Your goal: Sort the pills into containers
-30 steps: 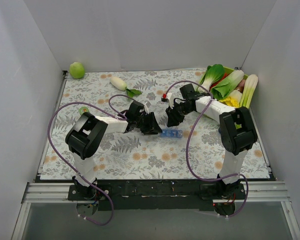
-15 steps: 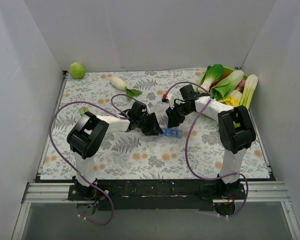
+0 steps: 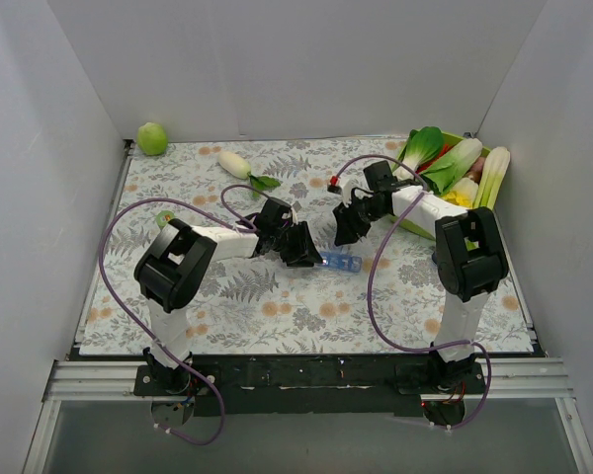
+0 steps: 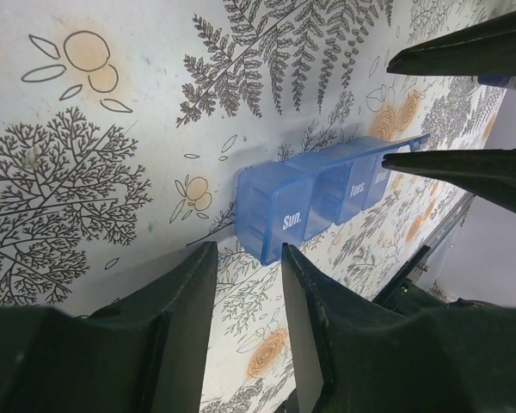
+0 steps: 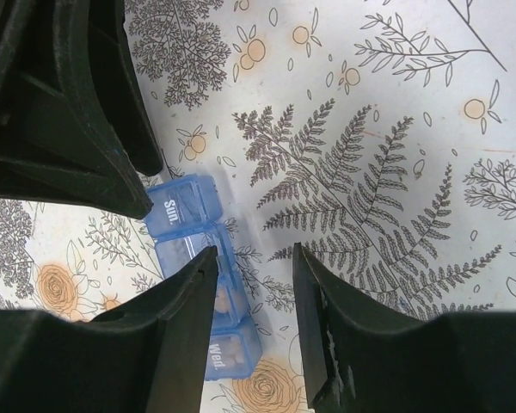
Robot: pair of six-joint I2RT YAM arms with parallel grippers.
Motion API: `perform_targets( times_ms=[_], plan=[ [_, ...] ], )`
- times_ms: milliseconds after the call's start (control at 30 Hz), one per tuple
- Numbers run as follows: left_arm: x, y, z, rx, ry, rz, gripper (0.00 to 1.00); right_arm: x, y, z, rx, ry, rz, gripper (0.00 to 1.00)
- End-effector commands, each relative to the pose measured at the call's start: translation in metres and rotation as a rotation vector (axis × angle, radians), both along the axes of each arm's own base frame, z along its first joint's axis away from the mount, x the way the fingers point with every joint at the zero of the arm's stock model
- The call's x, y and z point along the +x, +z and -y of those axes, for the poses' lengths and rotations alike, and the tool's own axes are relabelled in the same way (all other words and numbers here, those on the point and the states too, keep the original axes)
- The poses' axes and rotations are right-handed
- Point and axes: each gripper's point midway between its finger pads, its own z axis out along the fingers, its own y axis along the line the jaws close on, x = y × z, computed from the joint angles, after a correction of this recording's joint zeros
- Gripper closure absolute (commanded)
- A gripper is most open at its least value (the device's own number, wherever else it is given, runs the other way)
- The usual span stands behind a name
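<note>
Containers [image 4: 310, 202] are showing translucent blue with white lettering; cloth [image 4: 112, 129] is displaying black ferns, orange flowers on white.

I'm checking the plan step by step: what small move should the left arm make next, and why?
Probably ease the left gripper forward and close on the Sun. end of the containers. It sits open at that end without clamping it, and the right gripper hovers open over the strip, so steadying it first seems sensible.
</note>
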Motion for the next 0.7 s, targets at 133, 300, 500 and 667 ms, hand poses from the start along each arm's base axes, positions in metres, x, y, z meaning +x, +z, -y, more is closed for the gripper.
perform_targets(
  times_ms=[133, 300, 500, 667],
  plan=[
    [-0.005, -0.028, -0.014, 0.106, 0.02, -0.049, 0.64, 0.02, -0.002, 0.001, -0.018, -0.055, 0.016, 0.55],
    [-0.002, -0.024, -0.013, 0.101, 0.029, -0.045, 0.64, 0.019, 0.002, 0.001, -0.019, -0.035, 0.01, 0.53],
    [0.019, 0.016, 0.0, 0.031, 0.06, 0.025, 0.54, 0.015, 0.051, -0.003, 0.079, 0.068, 0.115, 0.16],
    [0.046, 0.071, 0.004, -0.038, 0.102, 0.13, 0.43, 0.008, 0.082, 0.001, 0.099, 0.116, 0.189, 0.11]
  ],
)
